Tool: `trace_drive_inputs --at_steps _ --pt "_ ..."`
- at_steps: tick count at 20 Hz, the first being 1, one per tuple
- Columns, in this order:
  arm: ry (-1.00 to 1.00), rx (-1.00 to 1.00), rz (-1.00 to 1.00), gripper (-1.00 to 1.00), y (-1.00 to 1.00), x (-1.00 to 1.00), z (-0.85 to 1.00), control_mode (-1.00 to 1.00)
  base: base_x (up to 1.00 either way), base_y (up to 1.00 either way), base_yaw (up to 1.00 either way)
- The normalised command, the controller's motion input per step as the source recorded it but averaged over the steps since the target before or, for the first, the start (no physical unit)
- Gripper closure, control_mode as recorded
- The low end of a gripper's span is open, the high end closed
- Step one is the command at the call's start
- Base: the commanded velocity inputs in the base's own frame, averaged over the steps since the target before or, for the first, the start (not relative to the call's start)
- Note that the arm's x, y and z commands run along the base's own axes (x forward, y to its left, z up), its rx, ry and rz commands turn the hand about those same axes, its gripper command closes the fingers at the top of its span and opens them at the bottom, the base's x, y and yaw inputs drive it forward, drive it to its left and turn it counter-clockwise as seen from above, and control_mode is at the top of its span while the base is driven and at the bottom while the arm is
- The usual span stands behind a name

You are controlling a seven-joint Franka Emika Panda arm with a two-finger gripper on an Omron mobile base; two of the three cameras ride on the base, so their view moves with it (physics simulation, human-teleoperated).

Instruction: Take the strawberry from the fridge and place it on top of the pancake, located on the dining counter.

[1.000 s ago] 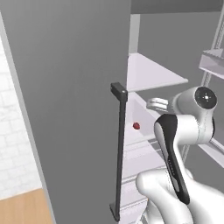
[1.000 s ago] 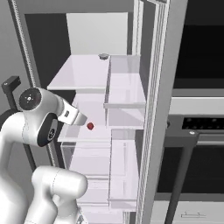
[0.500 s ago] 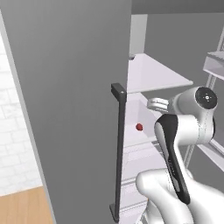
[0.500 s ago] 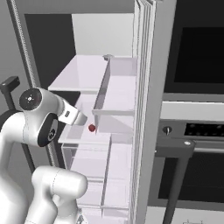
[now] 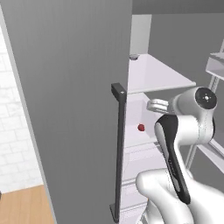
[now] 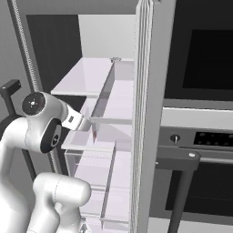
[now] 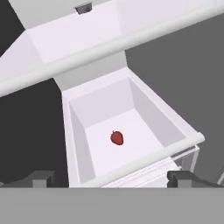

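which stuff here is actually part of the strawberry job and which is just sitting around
Part of the job:
- strawberry, lying in a white fridge bin
- fridge, door open
- gripper, open, facing the berry, not touching it

Just there:
- wall oven, right of the fridge
- small grey item on the upper shelf, too small to identify

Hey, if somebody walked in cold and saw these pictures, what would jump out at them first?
The tiny red strawberry, alone on a white shelf of the open fridge. Then the white arm, its tool open and pointed at the berry but short of it, and the black-glass oven to the right.
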Motion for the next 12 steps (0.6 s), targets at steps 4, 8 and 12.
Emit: trace_drive_inputs --at_steps 4,8,12 --pt "0.03 -0.10 0.03 -1.00 0.00 0.00 -0.87 -1.00 0.00 0.00 0.00" --pt "0.16 -0.03 0.00 -1.00 0.00 0.15 -0.52 -1.00 0.00 0.00 0.00" --pt "0.27 0.00 0.02 -1.00 0.00 0.83 -0.29 -1.00 0.00 0.00 0.00"
